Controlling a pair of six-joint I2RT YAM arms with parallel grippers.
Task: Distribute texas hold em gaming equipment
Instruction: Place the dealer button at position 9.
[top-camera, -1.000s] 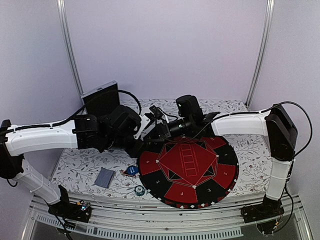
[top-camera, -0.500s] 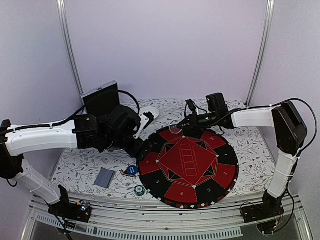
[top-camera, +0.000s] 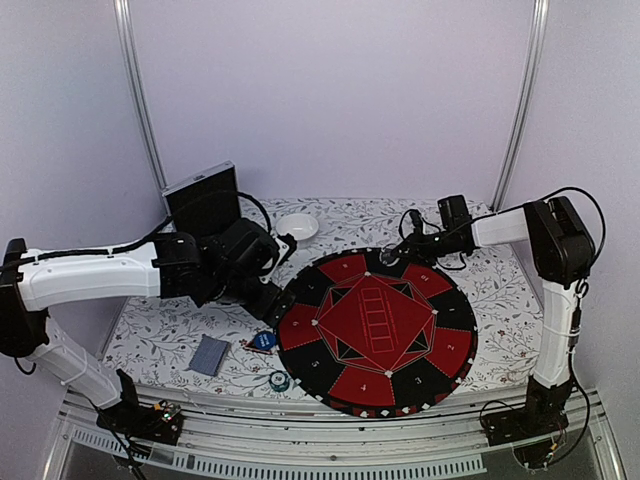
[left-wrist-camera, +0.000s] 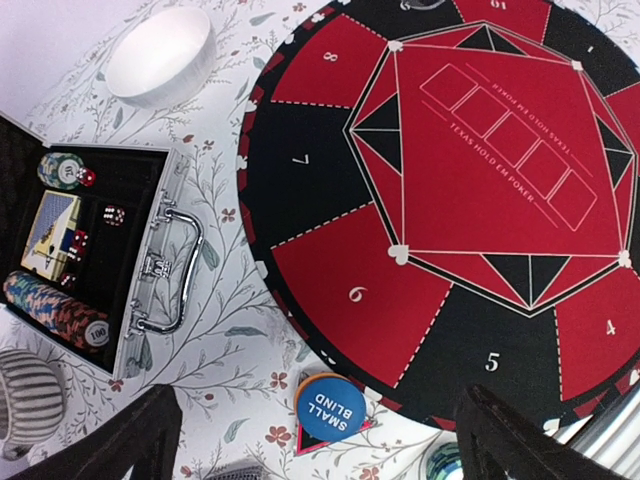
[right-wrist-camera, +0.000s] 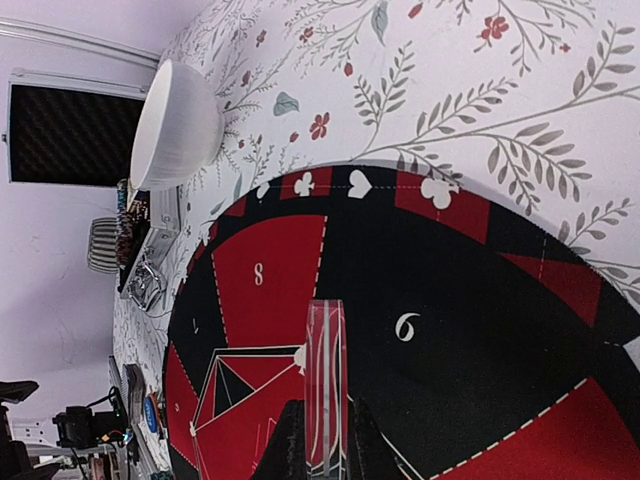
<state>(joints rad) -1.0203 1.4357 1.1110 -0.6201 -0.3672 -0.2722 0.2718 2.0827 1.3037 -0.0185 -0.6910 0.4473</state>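
1. From the top view, the left pincer (top-camera: 272, 298) hung over the flowered surface (top-camera: 160, 335), just left of the round red-and-black felt mat (top-camera: 375, 330). Near it lay one blue button disc (top-camera: 263, 341), one grey-blue-backed card deck (top-camera: 210, 354) lying flat, and one small greenish round chip (top-camera: 278, 381) by the mat's near rim. The right pincer (top-camera: 392, 256) reached over the mat's far edge.
2. In the left wrist view, the left pincer (left-wrist-camera: 315, 400) was released, its fingers (left-wrist-camera: 130, 440) spread wide and holding nothing. The blue disc (left-wrist-camera: 330, 410) lay face up below it, with an orange disc's rim (left-wrist-camera: 318, 378) showing from under it. The open silver case (left-wrist-camera: 150, 300) held one row of chips, one short stack and one deck.
3. In the right wrist view, the right pincer (right-wrist-camera: 326, 440) was clenched on a clear round disc (right-wrist-camera: 325, 350). The disc was held on edge, its rim running along the fingers, over a black wedge of the mat. I could not tell whether it was a single disc.
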